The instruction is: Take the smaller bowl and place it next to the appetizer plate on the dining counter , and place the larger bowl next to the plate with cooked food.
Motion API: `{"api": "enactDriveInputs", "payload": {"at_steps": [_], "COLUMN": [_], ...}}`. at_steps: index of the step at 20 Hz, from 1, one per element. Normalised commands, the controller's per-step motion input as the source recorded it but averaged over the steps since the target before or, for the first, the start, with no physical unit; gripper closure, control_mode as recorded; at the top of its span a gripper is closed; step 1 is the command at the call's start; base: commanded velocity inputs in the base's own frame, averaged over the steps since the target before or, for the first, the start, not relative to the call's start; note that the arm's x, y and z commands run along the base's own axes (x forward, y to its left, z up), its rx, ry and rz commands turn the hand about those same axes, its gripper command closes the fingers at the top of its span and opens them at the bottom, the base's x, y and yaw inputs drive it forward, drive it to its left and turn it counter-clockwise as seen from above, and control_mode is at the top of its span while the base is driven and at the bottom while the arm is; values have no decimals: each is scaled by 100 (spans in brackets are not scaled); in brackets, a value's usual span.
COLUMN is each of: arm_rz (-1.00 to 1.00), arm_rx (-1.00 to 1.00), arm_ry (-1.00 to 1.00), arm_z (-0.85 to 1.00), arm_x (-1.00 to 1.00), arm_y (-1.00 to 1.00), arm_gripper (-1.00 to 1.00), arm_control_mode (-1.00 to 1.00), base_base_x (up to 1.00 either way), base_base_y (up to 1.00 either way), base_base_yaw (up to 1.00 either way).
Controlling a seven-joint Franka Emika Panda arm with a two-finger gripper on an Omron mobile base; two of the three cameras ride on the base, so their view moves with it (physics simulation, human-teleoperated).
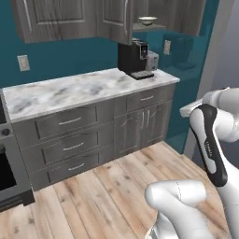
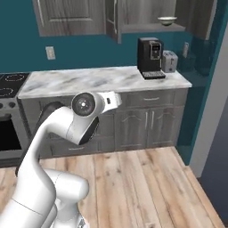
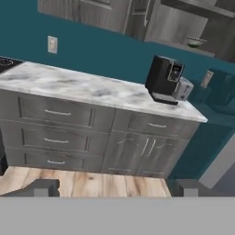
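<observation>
Hand view looks across at a marble bench (image 3: 92, 89) over grey cabinet drawers (image 3: 57, 113), and the hand (image 3: 117, 187) is spread wide, its two dark fingertips (image 3: 41, 187) far apart at the bottom with nothing between them. Up in the open wall cabinet sits a small pale bowl (image 2: 167, 20), which looks like the smaller bowl, though it is too small to be sure. Below it, at the bench's far right end near the back edge, stands a black coffee machine (image 2: 150, 58), and a silver toaster (image 2: 169, 61) sits just beside it, closer to the right edge. At the left end of the bench there is a stove (image 2: 10, 84) with dark burners. White arm (image 2: 67, 129) folded up over the wooden floor (image 2: 142, 187), well short of the bench.
</observation>
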Motion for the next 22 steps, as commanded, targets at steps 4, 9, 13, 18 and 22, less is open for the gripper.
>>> {"api": "enactDriveInputs", "payload": {"at_steps": [4, 9, 13, 18, 22], "arm_rz": [0, 0, 0, 0, 0], "arm_rx": [0, 0, 0, 0, 0], "arm_ry": [0, 0, 0, 0, 0], "arm_z": [0, 0, 0, 0, 0], "arm_x": [0, 0, 0, 0, 0], "arm_y": [0, 0, 0, 0, 0], "arm_gripper": [-100, -100, -100, -100, -100], "arm_control_mode": [100, 100, 100, 100, 100], "base_base_x": [61, 60, 67, 79, 88], "base_base_y": [-74, -51, -25, -5, -14], "base_base_yaw": [22, 15, 6, 0, 0]}}
